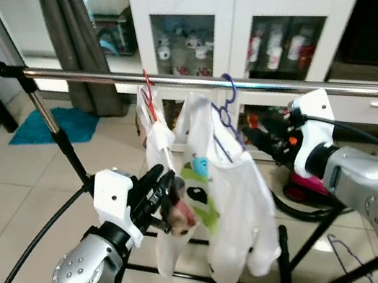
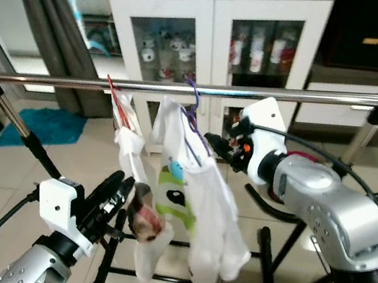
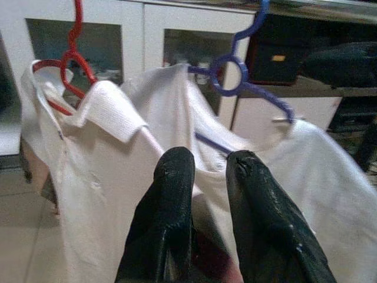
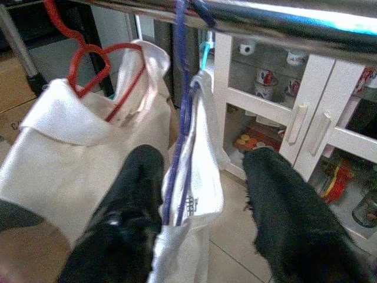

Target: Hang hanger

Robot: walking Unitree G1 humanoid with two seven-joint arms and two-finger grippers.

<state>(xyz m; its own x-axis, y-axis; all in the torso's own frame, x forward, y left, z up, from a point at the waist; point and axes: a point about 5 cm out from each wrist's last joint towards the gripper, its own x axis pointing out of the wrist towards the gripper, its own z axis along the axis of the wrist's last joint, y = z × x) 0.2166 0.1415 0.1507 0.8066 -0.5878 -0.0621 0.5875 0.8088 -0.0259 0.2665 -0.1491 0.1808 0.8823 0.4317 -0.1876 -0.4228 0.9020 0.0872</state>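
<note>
A steel rail crosses the scene on a black stand, with a white cabinet behind it. Two hangers are hooked over the rail side by side: a red hanger carrying a white collared top, and a blue hanger carrying a white shirt with a cartoon print. Both hooks sit on the rail, so the hanging itself looks done or very nearly so.

The right tool is level with the blue hanger's shoulder. In its wrist view the fingers are spread wide, with the hanger's blue wire and the shirt's edge hanging in the gap between them; I cannot tell whether either finger touches them. That reads as a grip just let go, or one about to steady the hanger.

The left tool is at about mid-height of the two garments. Its fingers are nearly pressed together, and something reddish, too blurred to name, sits between their bases. It probably keeps the cloth from swinging while the hanger settles.
</note>
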